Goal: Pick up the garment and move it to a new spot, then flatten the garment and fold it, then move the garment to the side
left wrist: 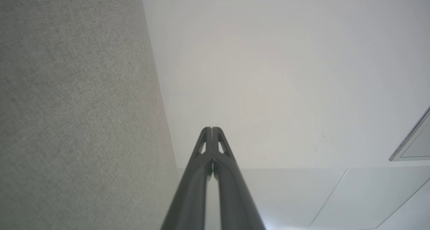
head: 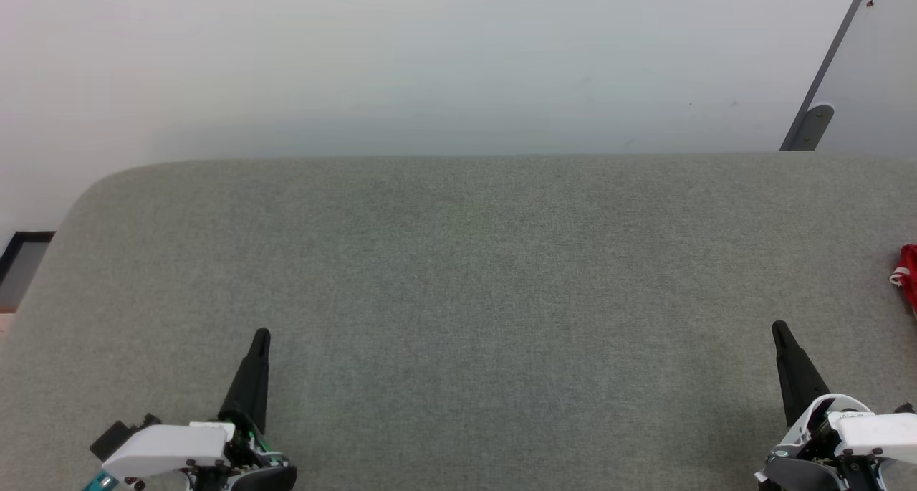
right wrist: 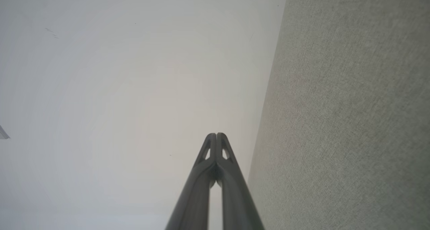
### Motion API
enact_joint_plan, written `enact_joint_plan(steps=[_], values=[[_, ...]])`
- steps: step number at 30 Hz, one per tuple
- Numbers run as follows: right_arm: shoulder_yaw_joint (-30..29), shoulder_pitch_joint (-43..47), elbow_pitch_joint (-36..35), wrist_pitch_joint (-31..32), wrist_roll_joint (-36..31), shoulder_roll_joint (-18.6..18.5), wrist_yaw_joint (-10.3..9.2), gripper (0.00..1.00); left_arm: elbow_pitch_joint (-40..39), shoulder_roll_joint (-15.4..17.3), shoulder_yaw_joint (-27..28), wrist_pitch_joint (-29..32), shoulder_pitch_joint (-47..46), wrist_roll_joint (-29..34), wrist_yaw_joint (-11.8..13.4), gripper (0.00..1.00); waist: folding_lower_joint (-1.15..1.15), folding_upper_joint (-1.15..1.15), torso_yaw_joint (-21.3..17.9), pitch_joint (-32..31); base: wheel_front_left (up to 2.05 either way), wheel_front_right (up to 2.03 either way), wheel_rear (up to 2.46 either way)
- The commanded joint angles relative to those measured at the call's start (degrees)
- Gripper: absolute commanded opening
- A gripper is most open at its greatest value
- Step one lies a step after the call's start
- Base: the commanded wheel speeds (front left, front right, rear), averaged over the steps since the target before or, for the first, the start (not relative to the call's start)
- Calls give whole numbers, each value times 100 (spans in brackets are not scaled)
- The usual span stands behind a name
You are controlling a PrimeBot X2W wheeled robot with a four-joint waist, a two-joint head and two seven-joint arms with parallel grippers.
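A small piece of the red garment, with a bit of white trim, pokes in at the right edge of the head view and lies on the grey fabric surface; the rest is cut off. My left gripper rests at the lower left, shut with nothing in it, far from the garment. At the lower right my right gripper is shut and empty too, a short way left of and below the red cloth. In the left wrist view the left gripper has its tips touching. In the right wrist view the right gripper is likewise pressed together.
The grey surface has a rounded far-left corner and a straight back edge against a pale wall. A grey metal bracket slants down the wall at the top right. A dark frame sits past the left edge.
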Motion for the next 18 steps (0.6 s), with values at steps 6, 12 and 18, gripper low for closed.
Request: enact_joint_plan(steps=[6, 12, 18], values=[[-6, -18, 1, 8, -9, 23, -6, 0, 10, -12, 19, 13, -55, 46, -32, 0, 0, 0, 0, 0, 0, 0, 0], [-8, -18, 1, 10, -11, 25, -6, 0, 11, -19, 27, 18, -56, 56, -32, 0, 0, 0, 0, 0, 0, 0, 0], [-9, -18, 1, 11, -13, 26, -6, 0, 11, -24, 34, 28, -57, 64, -32, 0, 0, 0, 0, 0, 0, 0, 0]])
